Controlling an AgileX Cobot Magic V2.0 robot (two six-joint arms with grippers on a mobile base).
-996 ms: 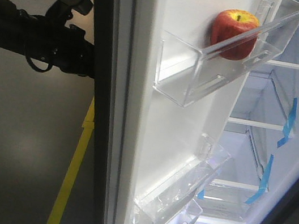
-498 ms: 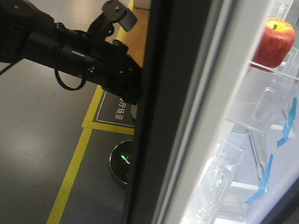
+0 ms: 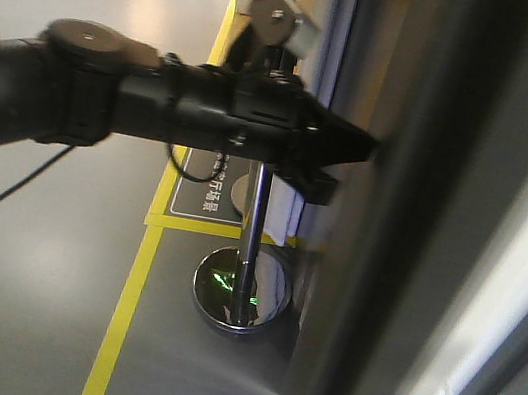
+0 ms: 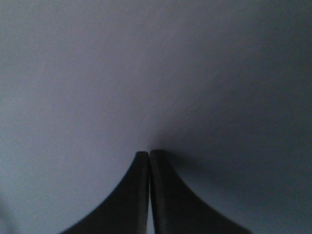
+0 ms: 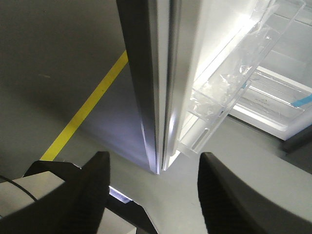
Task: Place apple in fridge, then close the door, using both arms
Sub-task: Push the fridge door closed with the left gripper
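Since half a second ago your door has swung further toward the cabinet. Its dark grey outer face now fills the right of the front view. The apple, seen then in the upper door bin, is now hidden behind the door.

Your left arm reaches in level from the left, and the left gripper touches that outer face. In the left wrist view its fingers are pressed together, tips against the plain grey surface.

Your right gripper faces the door's lower corner and is apart from it. Its fingers are spread wide.

Beyond them the right wrist view shows the door ajar, with clear bins on its white inner side. Further right is the fridge, its white interior marked with blue tape.

On the floor a yellow line runs left of the door. A post with a chrome base stands beyond the left arm.
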